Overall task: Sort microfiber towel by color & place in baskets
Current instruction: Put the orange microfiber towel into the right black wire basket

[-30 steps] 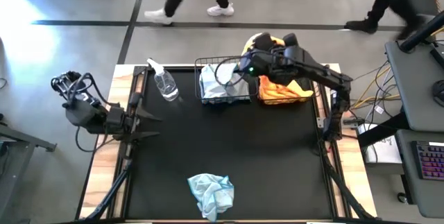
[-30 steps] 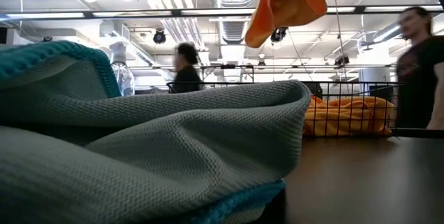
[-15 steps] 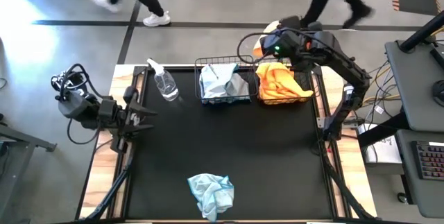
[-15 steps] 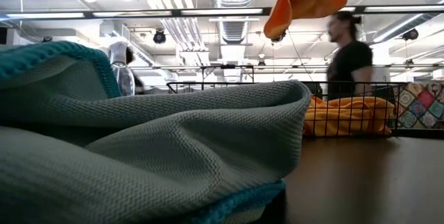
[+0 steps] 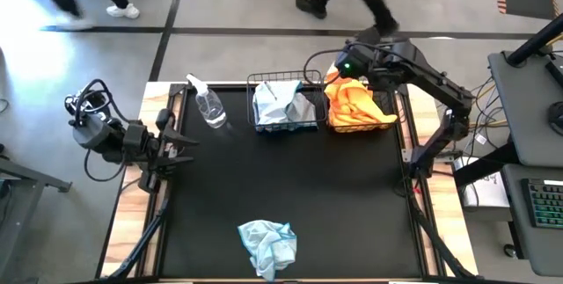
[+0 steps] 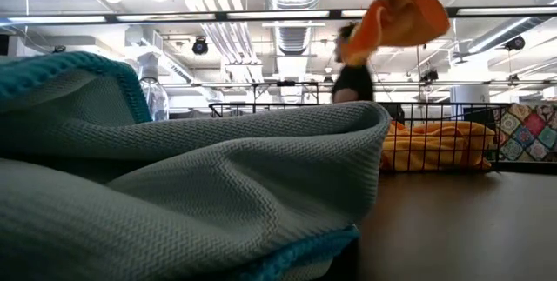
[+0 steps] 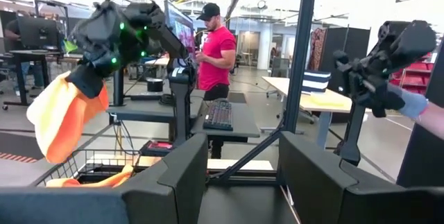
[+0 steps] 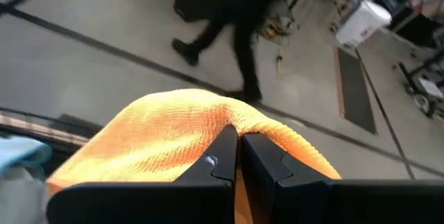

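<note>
The right claw (image 8: pixel 238 156) has swung to the right since a moment ago, and now it hangs over the basket of orange towels (image 5: pixel 358 108) at the far right of the counter (image 5: pixel 352 196). Its two fingers are pinched tight on an orange towel (image 6: pixel 396 22). The towel droops down from the pinch like a little bag, high above the basket.

The towel looks soft, light and floppy. It folds over the fingers and sags, so it looks easy to hold by a bunched fold. It will not break if dropped, but it could catch on the basket wire.

Just left of it, the other basket (image 5: pixel 283 104) holds pale blue towels. One more blue towel (image 5: pixel 268 244) lies loose at the near edge of the counter. A pinch at its raised middle crease should lift it.

The left claw (image 5: pixel 180 146) waits at the left edge, fingers spread apart, holding nothing.
</note>
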Tool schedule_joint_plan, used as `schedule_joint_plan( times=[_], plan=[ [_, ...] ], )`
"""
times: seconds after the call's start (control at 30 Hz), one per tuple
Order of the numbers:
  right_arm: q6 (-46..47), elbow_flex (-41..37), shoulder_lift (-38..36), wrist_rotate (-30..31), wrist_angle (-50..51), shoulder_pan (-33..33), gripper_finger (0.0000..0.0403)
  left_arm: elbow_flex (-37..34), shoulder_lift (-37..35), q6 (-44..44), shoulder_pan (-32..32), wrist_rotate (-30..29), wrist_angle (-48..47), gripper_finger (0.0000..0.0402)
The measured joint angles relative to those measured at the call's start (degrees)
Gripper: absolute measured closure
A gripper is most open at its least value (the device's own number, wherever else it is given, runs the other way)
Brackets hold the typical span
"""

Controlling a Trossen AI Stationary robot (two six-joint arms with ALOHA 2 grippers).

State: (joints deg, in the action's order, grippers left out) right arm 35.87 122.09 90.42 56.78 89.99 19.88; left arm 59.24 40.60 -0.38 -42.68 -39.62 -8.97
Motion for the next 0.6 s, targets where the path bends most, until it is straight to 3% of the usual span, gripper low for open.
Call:
schedule_joint_plan(
  times=[0.6],
  plan=[
    [20.7, -37.4, -18.5, -10.6, -3.8, 1.5, 0.0394, 0.0, -0.8, 0.4, 0.0, 0.1, 0.0, 0.0237]
  ],
)
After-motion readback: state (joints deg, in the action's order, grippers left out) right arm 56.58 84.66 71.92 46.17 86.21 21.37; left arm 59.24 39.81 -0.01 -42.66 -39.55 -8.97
